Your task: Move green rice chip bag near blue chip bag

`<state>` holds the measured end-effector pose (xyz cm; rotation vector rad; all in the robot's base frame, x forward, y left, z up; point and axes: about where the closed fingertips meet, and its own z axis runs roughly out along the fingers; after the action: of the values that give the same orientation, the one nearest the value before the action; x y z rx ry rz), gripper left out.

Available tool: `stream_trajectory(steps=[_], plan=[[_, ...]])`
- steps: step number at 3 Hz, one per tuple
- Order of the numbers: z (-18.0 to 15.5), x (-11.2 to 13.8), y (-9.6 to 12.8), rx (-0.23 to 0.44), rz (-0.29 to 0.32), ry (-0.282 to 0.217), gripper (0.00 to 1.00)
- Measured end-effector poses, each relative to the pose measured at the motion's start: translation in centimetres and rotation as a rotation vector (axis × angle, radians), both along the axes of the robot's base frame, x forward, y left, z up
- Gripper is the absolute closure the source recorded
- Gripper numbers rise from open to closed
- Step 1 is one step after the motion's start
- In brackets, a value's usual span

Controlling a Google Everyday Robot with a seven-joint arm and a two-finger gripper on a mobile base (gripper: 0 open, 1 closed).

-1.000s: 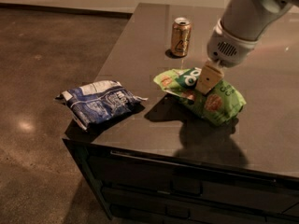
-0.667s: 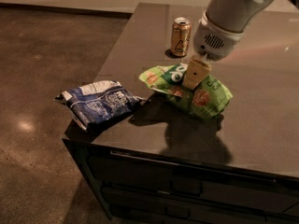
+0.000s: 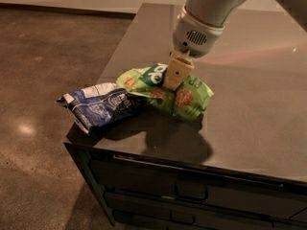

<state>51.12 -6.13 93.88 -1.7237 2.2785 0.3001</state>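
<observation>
The green rice chip bag (image 3: pixel 184 99) is lime green with round chip pictures and sits at the left front of the dark counter. My gripper (image 3: pixel 172 80) comes down from the upper right and is opening over the bag's top middle; one tan finger (image 3: pixel 174 72) shows in front of it. The blue chip bag (image 3: pixel 98 107) is dark blue and white and wrinkly. It lies on the counter's front left corner, partly over the edge. The green bag's left tip reaches the blue bag's right end.
The dark counter (image 3: pixel 259 114) has drawers below its front edge (image 3: pixel 192 190). Its left edge drops to a brown polished floor (image 3: pixel 43 71). My white arm housing (image 3: pixel 196 35) hides part of the counter's back.
My gripper has moved left with the green bag in it, from well apart to up against the blue bag. The arm now hides the gold can.
</observation>
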Motion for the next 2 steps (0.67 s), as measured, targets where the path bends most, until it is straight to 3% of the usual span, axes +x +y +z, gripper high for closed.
stream_trajectory(steps=[1,2], plan=[[0.12,-0.10,1.64,0.017,0.064,-0.016,0.36],[0.12,0.05,1.84,0.020,0.064,-0.022,0.12]])
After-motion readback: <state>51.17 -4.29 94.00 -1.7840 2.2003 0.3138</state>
